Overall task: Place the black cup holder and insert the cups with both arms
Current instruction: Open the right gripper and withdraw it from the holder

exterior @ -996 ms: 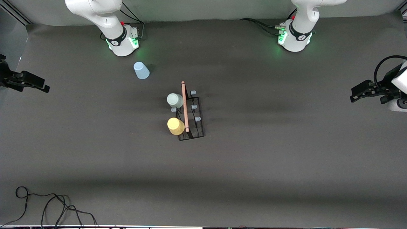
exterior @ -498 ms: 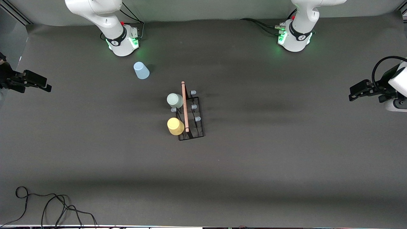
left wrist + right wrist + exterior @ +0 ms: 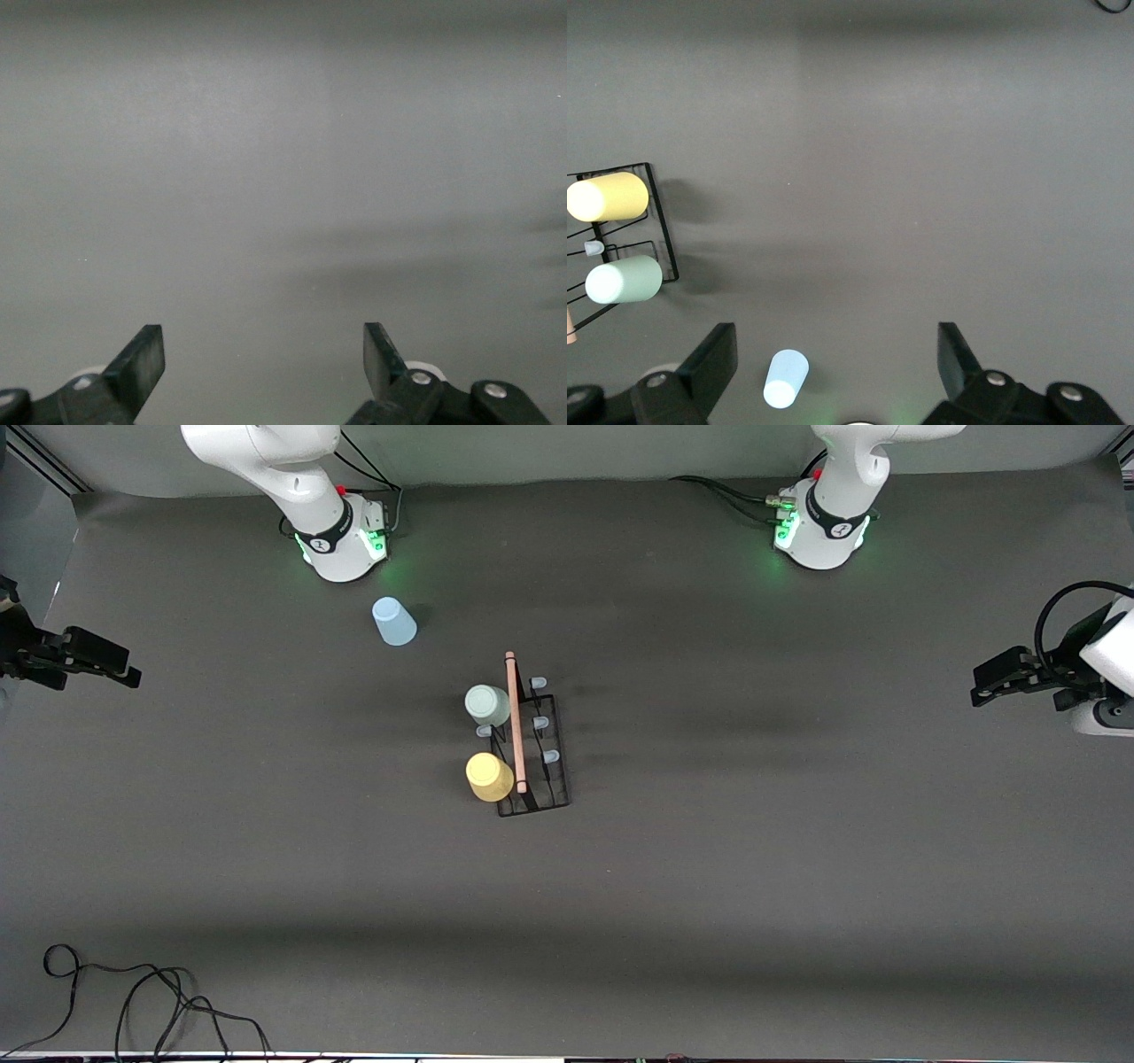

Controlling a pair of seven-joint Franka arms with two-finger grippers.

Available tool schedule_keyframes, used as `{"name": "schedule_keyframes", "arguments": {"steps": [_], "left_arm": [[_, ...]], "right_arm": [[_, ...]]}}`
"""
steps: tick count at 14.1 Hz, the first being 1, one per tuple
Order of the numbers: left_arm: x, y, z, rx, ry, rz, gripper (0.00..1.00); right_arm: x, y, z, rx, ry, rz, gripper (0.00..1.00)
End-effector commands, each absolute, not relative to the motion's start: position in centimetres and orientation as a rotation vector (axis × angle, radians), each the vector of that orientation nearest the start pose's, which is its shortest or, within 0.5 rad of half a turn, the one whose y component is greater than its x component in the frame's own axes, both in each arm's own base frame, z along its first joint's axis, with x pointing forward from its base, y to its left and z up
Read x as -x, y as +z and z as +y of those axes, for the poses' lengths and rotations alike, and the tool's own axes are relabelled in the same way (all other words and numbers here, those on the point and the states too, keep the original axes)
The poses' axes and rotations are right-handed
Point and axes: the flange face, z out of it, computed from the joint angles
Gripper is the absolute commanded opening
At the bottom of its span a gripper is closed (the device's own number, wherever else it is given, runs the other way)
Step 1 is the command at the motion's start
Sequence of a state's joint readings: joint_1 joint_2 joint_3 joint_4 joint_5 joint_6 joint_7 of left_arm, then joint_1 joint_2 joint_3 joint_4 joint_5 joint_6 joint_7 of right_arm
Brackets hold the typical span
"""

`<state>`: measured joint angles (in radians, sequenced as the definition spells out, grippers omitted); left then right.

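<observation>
The black cup holder [image 3: 542, 755] stands at the table's middle, with its wooden rod handle [image 3: 515, 722] on top. The pale green cup [image 3: 487, 705] and the yellow cup [image 3: 490, 776] sit on its pegs on the side toward the right arm's end. The light blue cup [image 3: 393, 621] stands upside down on the table near the right arm's base. My right gripper [image 3: 131, 678] is open and empty at its end of the table. Its wrist view shows the blue cup [image 3: 786, 378], green cup [image 3: 624, 279], yellow cup [image 3: 607, 197] and holder [image 3: 660, 232]. My left gripper [image 3: 976, 696] is open and empty at its end, over bare table.
The two arm bases [image 3: 344, 545] [image 3: 819, 536] stand along the table's edge farthest from the front camera. A black cable [image 3: 133, 1001] lies at the near edge toward the right arm's end. Dark mat surrounds the holder.
Both grippers have drifted only slightly at the table's two ends. The cups and the holder have not moved.
</observation>
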<state>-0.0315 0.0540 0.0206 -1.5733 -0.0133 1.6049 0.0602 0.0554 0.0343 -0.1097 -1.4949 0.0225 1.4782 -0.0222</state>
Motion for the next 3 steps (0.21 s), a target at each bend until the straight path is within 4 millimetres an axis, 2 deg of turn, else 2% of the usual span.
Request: {"name": "schedule_keyframes", "arguments": {"steps": [1, 3], "left_arm": [[-56.93, 59.89, -1.32, 3.136, 0.039, 0.132, 1.00], [-56.91, 59.80, -1.32, 3.136, 0.043, 0.132, 1.00]], "right_arm": [[-55.63, 63.21, -2.81, 3.150, 0.054, 0.003, 1.00], [-55.58, 63.15, -2.81, 3.150, 0.056, 0.003, 1.00]]}}
